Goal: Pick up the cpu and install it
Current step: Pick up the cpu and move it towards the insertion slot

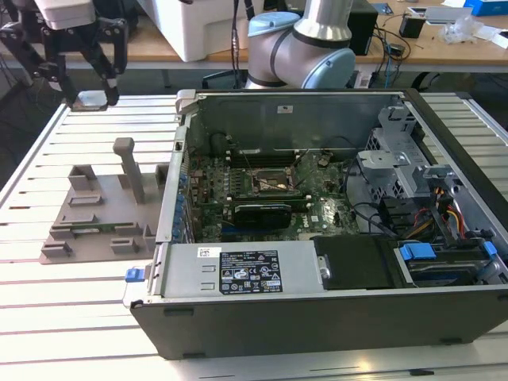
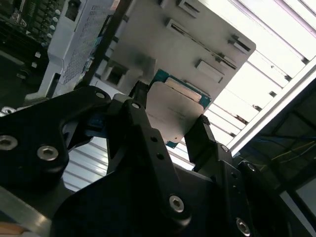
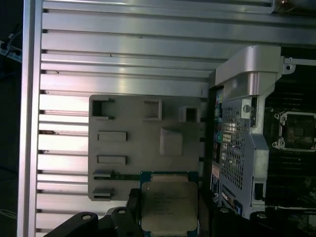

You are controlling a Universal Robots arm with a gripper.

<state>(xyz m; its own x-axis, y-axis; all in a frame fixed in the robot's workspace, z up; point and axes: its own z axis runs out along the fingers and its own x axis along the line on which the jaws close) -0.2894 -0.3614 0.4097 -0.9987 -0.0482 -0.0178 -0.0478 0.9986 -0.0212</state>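
My gripper hangs above the far left corner of the slatted table in the exterior view, shut on the cpu, a small flat silver square. Both wrist views show the cpu pinched by its edges between the black fingers, metal top facing the cameras and green edge showing. It is held in the air, above the grey plastic block. The empty cpu socket lies on the motherboard inside the open computer case.
The grey plastic block with an upright post stands on the table at the exterior view's left of the case. A black expansion card sits just in front of the socket. Drive cages and cables crowd the case's right side.
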